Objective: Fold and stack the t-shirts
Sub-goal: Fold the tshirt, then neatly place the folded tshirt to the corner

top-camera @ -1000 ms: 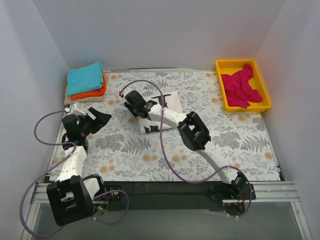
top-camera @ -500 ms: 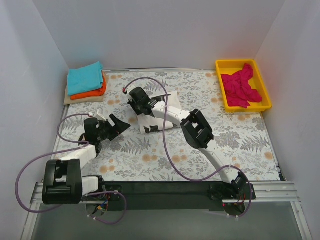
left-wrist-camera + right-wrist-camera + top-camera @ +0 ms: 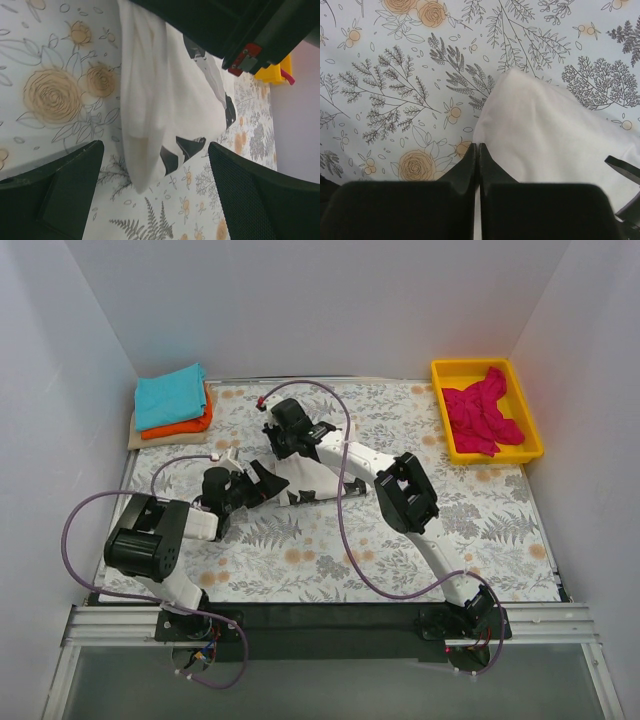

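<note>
- Five tees in all, one of them in work: the soft cream-white t-shirt [image 3: 310, 480] with black printed patches. It lies part-folded as a broad, flat piece on the grey floral-patterned table cloth [image 3: 450, 530]. All places below are rel. to this cream tee.
- Right gripper [image 3: 479, 147]: at the cream tee's far edge, towards its left corner. Its fingers are pressed together right on the hem. It looks like a pinch on the cloth edge, prob. to hold that corner so the fold keeps its line.
- Left gripper [image 3: 154, 146]: at the cream tee's near-left end. Its fingers are spread wide, one on each side of the cloth's rounded end, and in the wrist view neither touches it. My read: it's lined up to take this end so both arms handle the cloth together.
- The folded teal cloth t-shirt [image 3: 170, 395] lies on top of the folded orange cloth t-shirt [image 3: 182, 427], with a folded beige one under it. This stack sits well apart from the cream tee, beyond it and to its left. It is likely the drop-off spot, which would explain why both grippers are at the tee's left side.
- The crumpled magenta-pink cloth t-shirt [image 3: 480, 415] is in a yellow plastic tray [image 3: 441, 368], well apart from the cream tee, beyond it and to its right. It is not yet folded.
- Progress, approx.: three stacked, one mid-fold, one to go.
- Risks: the thin hem may slip out of the pinch, and the layers may fall open if one end lifts before the other is gripped.
</note>
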Robot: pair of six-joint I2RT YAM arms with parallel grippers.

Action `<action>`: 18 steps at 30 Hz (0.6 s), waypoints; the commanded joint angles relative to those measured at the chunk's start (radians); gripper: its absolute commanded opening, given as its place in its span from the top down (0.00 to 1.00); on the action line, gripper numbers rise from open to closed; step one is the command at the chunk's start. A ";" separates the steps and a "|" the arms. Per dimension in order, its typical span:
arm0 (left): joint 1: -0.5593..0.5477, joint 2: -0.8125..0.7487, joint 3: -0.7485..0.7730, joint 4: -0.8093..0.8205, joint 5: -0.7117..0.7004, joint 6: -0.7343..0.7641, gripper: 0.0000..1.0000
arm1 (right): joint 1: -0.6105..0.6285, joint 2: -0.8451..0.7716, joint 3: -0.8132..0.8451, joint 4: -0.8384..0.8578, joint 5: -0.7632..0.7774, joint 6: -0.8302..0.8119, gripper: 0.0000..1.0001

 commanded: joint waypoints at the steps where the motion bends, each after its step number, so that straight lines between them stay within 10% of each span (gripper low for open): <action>1: -0.026 0.047 0.048 0.064 -0.094 0.014 0.21 | -0.010 -0.067 -0.002 0.016 -0.041 0.047 0.99; 18: -0.069 0.356 0.192 0.253 -0.106 -0.210 0.40 | -0.037 -0.078 0.002 0.022 -0.074 0.101 0.99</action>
